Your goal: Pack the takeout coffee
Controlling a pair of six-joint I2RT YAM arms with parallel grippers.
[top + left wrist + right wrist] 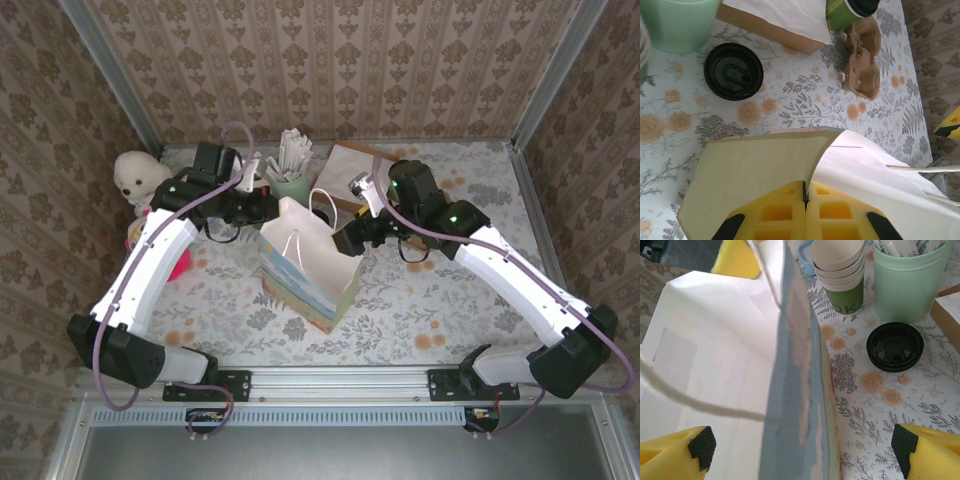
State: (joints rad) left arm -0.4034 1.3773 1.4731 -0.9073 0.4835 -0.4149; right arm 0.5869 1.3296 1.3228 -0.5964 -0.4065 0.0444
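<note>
Creased white paper bag [715,355] stands near a round black plastic lid [895,346].

The paper bag [300,262] stands in the middle, holder [291,183] right behind it, stack of cups [840,275] just left of that. A loose lid [895,346] lies on the table [450,300] between bag and holder. Off to the right, the takeout coffee [847,11] sits just beside the pulp carrier [862,60]; plush toy [137,178] far left, at the back
</note>
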